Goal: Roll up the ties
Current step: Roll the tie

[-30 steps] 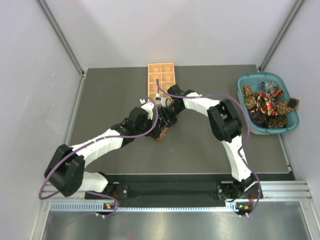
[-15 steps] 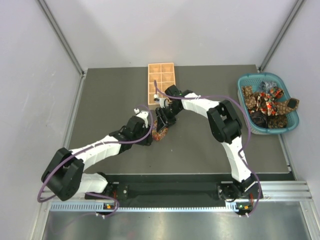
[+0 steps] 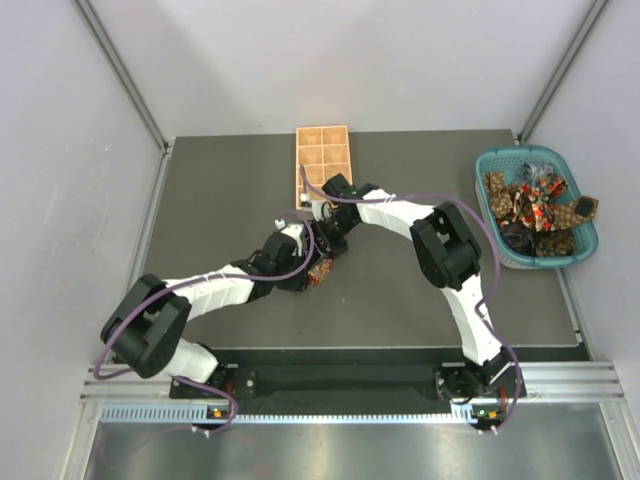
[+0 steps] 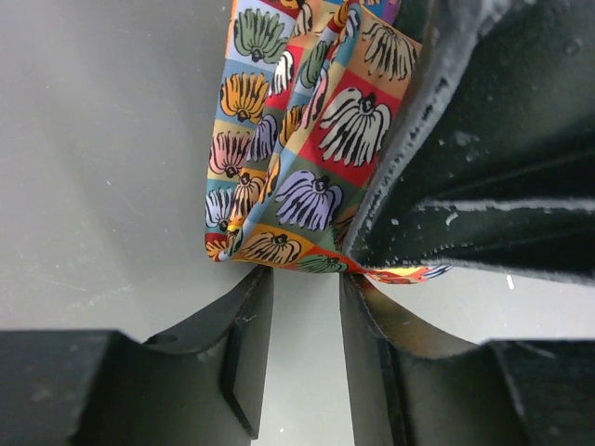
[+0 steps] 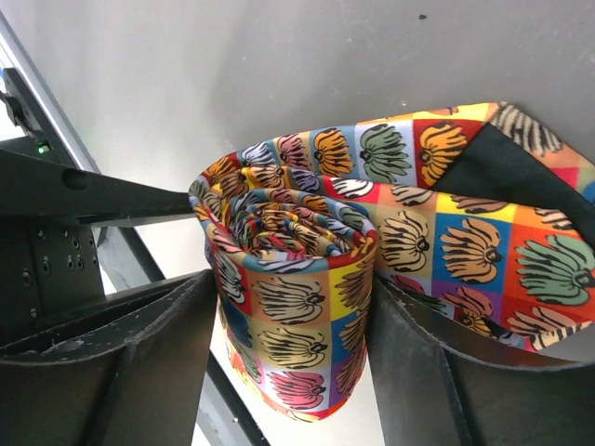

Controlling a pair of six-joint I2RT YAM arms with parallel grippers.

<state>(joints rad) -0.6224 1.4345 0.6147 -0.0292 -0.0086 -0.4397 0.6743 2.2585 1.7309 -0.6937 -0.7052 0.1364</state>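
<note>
Meeting over the middle of a dark table (image 3: 220,200), two white and black robot arms bend toward one rolled tie (image 5: 297,307). The roll lies on the table just in front of a tan wooden tray (image 3: 323,160) with small compartments, apart from it.

The tie is printed with small fan-like shapes in squares of red, orange, yellow, blue and green. It is wound into a tight spiral, and a loose stretch of the same cloth, with a dark underside, trails off to one side.

The right gripper (image 5: 293,279) brackets the roll. Its two black fingers (image 5: 139,362) touch the cloth on opposite sides and hold the roll between them.

The left gripper (image 4: 307,279) comes in low from the other side. Its fingers (image 4: 244,344) stand a narrow gap apart, with bare table showing between them, and the lower edge of the cloth lies right at their tips. Whether they pinch that edge cannot be told. A finger of the other gripper presses against the cloth beside them.

At the far right of the table, a teal plastic basket (image 3: 590,235) holds a heap of more ties (image 3: 535,205), tangled together and well apart from the arms.
</note>
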